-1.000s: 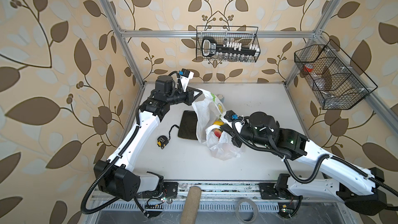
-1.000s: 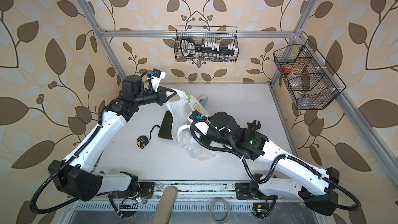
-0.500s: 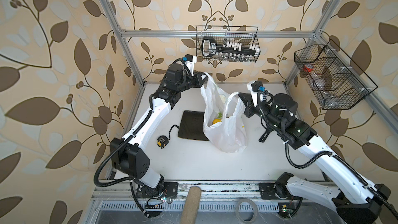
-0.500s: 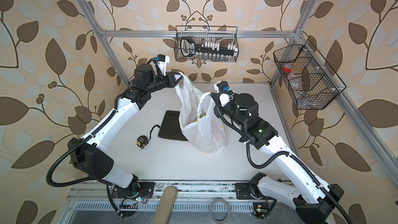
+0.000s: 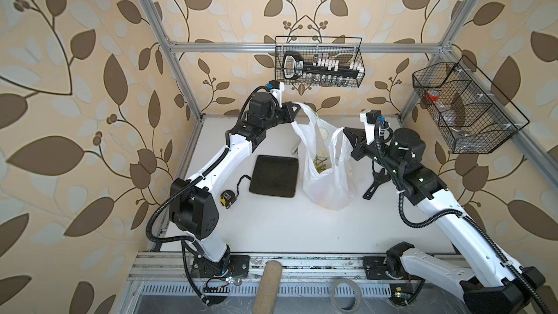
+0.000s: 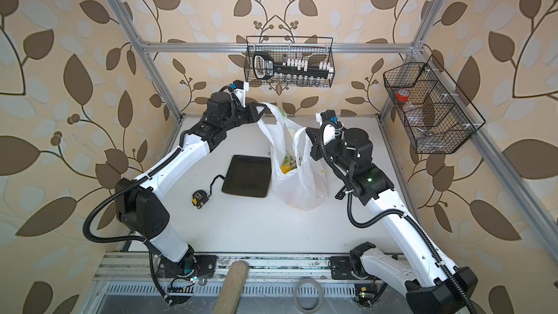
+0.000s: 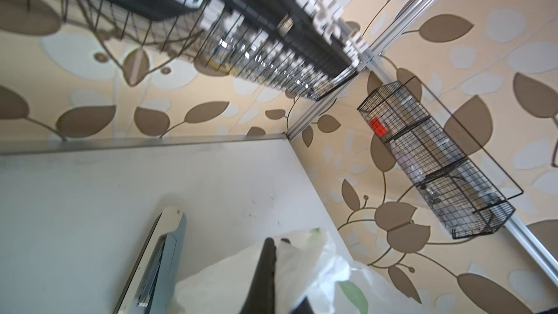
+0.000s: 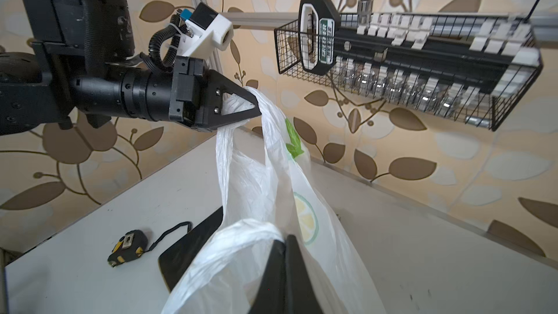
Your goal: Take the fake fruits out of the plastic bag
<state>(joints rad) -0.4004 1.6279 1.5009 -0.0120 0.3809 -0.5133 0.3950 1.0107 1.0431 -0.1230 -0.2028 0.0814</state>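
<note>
- Top views are both showing the white worktop, with the two arms reaching in over its far half.
- The plastic bag is hanging between the arms, just beside the dark plate. Whether its bottom is resting on the worktop cannot be told.
- The left end effector is pinching one handle of the bag with its jaws fully closed, at the higher of the two hold points.
- The right end effector is clamping the other handle in the same way, jaws fully closed, slightly lower.
- The fake fruits are lying inside the bag, with a yellow one showing through the gap between the handles. None is lying out on the worktop.
- Step in hand, as judged: the bag is being held up by both handles with its mouth spread, and no fruit is out yet.
- Next move, as judged: tipping or inverting the bag over bare worktop. Both pinches need to be firm, so that the thin film is not slipping free and the round fruits are not rolling off the edge.
</note>
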